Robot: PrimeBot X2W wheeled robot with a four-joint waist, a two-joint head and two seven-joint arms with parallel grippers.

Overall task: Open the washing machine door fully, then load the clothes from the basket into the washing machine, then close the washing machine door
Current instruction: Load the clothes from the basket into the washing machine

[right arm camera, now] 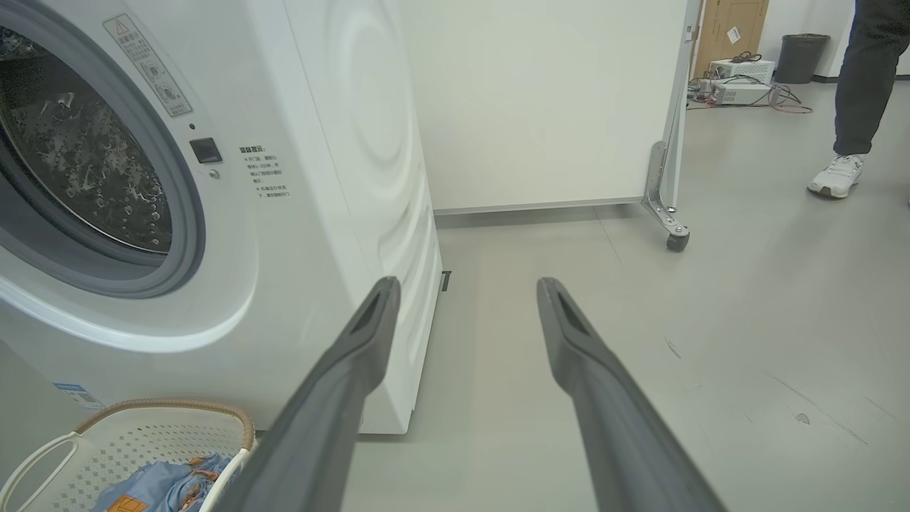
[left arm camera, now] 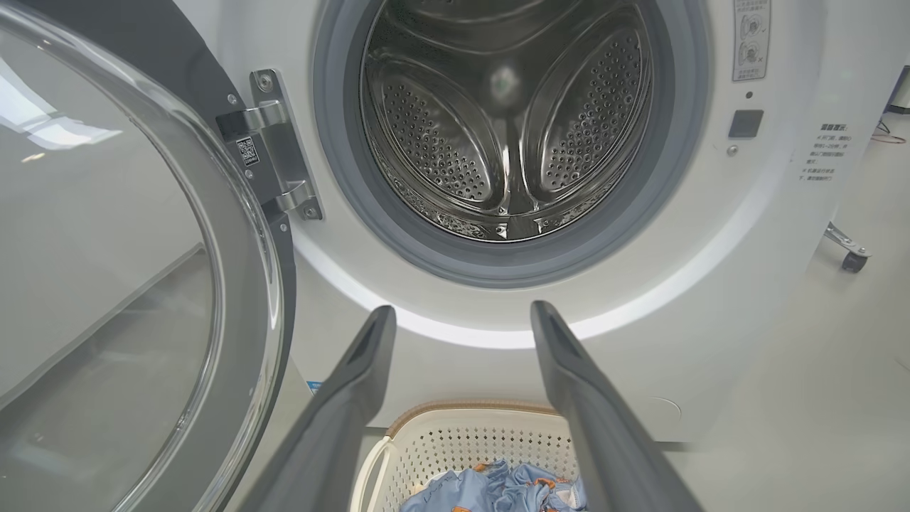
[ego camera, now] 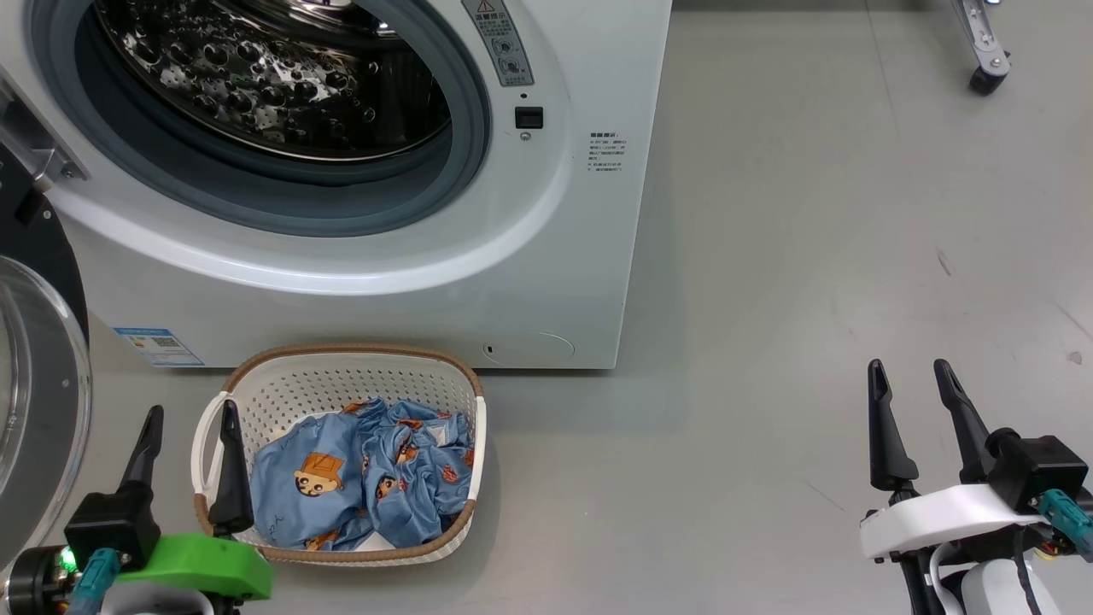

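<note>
The right wrist view catches a person's shoe [right arm camera: 837,176]; the left wrist view, the steel drum [left arm camera: 441,128] beside the door [left arm camera: 106,284], swung wide. The basket [ego camera: 341,352] of clothes [ego camera: 367,478] sits before the washing machine [ego camera: 384,316] — long side along its front. The left gripper [ego camera: 192,408] and the right gripper [ego camera: 908,367] — fingers apart, empty.

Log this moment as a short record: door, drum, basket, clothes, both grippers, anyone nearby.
washing machine door: open wide, standing at the machine's left
drum: no clothes seen inside
basket: on the floor, in front of the washing machine
clothes: blue printed fabric, bunched in the basket
left gripper: open, empty, at the basket's left edge
right gripper: open, empty, above the floor right of the machine
bystander: a person's leg and shoe in the background
</note>
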